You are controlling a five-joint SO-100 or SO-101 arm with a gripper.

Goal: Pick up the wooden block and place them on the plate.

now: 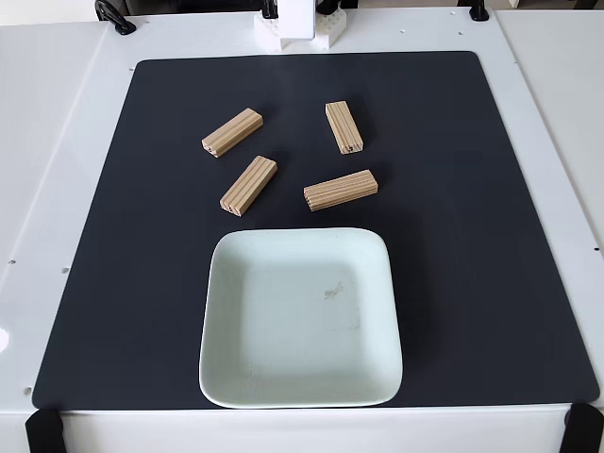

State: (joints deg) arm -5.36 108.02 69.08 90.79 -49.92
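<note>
1. Pincer state cannot be told from the fixed view; what appears of the robot is its white base [298, 26] at the top edge, mounted on the white table [57, 142].
2. Fixed view, looking down: a large black mat [491, 236] covers most of the table.
3. Four wooden blocks lie flat on the mat, between the base and the plate, none touching another.
4. One wooden block at upper left [232, 132] lies slanted, its right end higher in the picture.
5. A second block at upper right [344, 127] lies nearly straight up and down in the picture.
6. A third block at lower left [249, 185] is slanted, its lower end near the plate's top left corner.
7. A fourth block at lower right [341, 190] lies almost level, just above the plate's upper rim, apart from it.
8. The plate [219, 321], pale mint-white and square with rounded corners, sits on the lower middle of the mat, with a faint grey smudge near its centre and no block on it.
</note>
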